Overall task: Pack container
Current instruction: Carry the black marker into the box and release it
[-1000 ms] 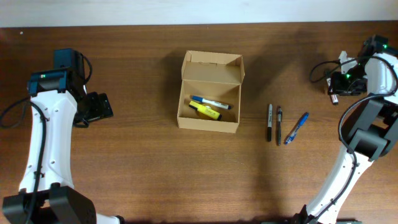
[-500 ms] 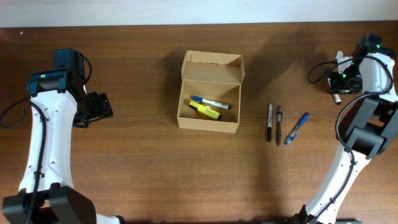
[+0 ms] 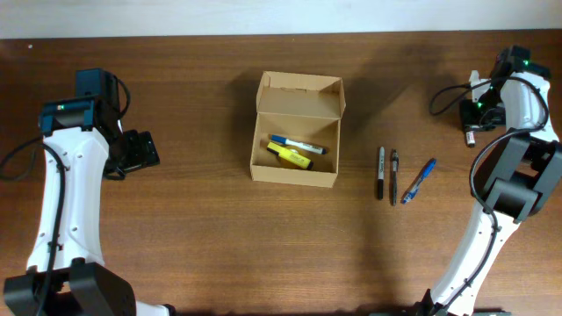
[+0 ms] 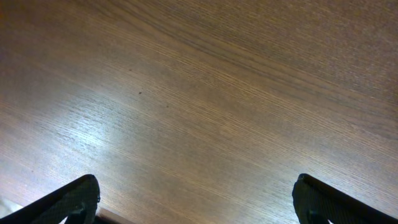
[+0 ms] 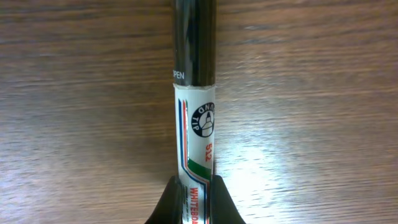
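While your right gripper [image 5: 193, 196] clamps the black-capped white marker [image 5: 194, 118] near the right edge, carry it level to the tan cardboard box [image 3: 294, 179]; your left gripper [image 4: 200, 208] gapes empty.

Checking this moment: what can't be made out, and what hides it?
Right wrist: both ends of the whiteboard marker are cut off by the top and bottom edges; whether it touches the table is unclear.
Overhead: the right gripper has its jaws hidden under the wrist; print on the black pens is too small.
Left wrist: the left gripper shows only fingertips at the bottom corners.
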Tool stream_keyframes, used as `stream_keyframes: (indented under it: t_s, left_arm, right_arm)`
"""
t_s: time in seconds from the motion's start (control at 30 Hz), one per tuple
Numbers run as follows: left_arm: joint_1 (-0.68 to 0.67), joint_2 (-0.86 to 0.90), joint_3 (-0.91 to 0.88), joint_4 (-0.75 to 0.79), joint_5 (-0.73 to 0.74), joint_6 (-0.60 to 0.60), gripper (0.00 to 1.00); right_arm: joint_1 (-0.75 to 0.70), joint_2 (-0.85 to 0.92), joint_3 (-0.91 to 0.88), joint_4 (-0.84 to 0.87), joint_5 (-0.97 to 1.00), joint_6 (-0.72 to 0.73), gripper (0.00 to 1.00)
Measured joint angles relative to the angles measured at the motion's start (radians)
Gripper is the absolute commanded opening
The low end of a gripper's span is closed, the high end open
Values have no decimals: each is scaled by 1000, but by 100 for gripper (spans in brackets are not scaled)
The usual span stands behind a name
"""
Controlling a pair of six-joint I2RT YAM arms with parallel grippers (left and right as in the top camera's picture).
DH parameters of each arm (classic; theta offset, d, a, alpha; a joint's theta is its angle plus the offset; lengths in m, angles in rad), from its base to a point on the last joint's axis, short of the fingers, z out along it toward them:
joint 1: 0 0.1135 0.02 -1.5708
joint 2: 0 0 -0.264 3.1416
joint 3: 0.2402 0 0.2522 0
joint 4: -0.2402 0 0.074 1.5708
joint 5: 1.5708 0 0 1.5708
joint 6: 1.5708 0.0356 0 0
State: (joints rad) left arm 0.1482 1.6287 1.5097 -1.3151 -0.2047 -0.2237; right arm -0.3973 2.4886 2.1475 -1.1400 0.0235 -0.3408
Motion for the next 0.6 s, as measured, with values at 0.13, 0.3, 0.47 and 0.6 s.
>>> stream_keyframes:
  t_s: [0.13, 0.3, 0.47, 0.6]
  left_arm:
    - [0, 0, 0, 0, 0, 0, 100]
    - [0, 0, 0, 0, 0, 0, 100]
    - [0, 0, 0, 0, 0, 0, 100]
    - [0, 0, 0, 0, 0, 0, 100]
  right_arm:
    - [10, -2, 0, -8, -87, 34, 4]
    - [69, -8, 43, -61, -169, 86, 4]
    - [170, -97, 179, -130, -198, 140, 4]
    - [274, -229, 310, -200, -206, 158, 4]
